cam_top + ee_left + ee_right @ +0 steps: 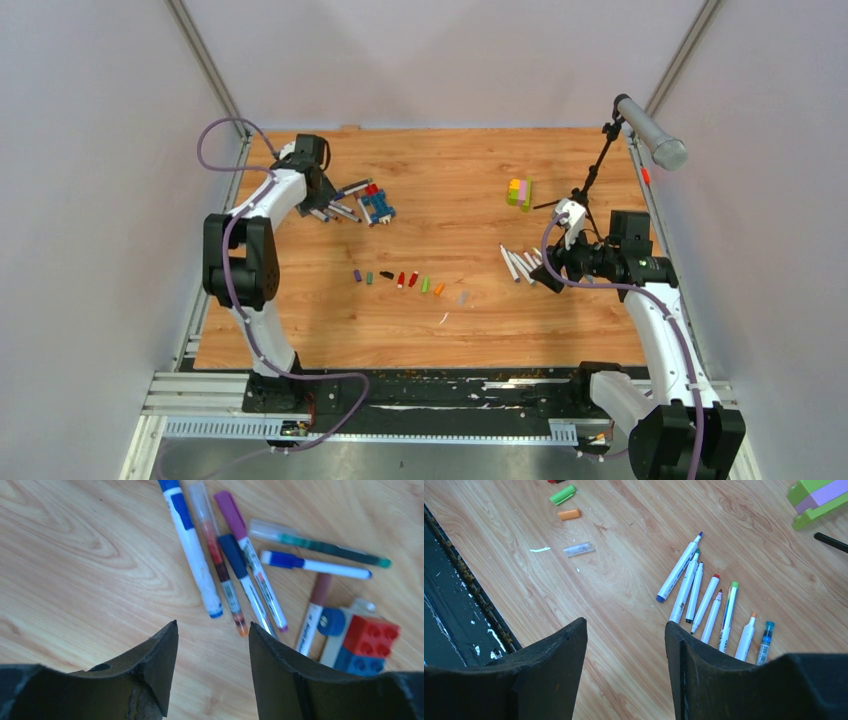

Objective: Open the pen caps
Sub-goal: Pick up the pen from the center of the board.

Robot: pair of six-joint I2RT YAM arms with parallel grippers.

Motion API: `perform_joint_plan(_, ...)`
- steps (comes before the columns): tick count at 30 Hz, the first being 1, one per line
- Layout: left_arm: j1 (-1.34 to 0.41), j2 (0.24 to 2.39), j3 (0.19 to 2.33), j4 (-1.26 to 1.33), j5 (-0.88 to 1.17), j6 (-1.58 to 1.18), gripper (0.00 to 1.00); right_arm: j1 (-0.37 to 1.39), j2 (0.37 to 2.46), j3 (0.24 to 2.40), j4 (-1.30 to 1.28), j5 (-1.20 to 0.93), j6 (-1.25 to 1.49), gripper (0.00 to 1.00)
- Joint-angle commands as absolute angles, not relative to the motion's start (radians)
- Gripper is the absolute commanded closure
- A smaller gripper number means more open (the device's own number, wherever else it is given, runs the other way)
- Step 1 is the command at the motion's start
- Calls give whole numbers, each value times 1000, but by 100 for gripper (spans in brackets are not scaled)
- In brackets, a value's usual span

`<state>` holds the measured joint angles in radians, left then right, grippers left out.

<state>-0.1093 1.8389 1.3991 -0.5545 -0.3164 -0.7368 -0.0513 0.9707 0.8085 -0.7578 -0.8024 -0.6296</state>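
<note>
— What do they look like?
— The left arm [280, 190] and right arm [655, 325] are white with black joints and purple cables [215, 128].
— The pincers?
— The left pincer [212, 635] and right pincer [626, 627] are thick, black, scuffed.

A brick toy [378, 205] (red and blue) sits well apart from the block stack [519, 192] and microphone stand [595, 160].

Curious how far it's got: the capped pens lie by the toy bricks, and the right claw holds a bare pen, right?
No: the right wrist view shows the right claw open and empty, the bare pens lying beyond it. The capped pens do lie by the toy bricks.
</note>
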Motion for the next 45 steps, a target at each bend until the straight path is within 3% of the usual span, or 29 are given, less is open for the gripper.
perform_joint_plan(1, -60, 1933, 1523, -644, -309, -745, 41, -52, 954, 818, -725, -818, -644, 41)
perform_joint_plan(10, -40, 2075, 1656, -702, -299, -705, 48, -52, 962, 816, -723, -810, -647, 41)
perform_joint_plan(23, -25, 2132, 1666, -715, -288, -694, 61, -52, 971, 814, -722, -800, -650, 41)
perform_joint_plan(34, -13, 2143, 1652, -740, -305, -687, 62, -52, 967, 816, -726, -800, -651, 41)
perform_joint_plan(45, -3, 2043, 1571, -722, -332, -679, 90, -52, 960, 816, -728, -798, -654, 41)
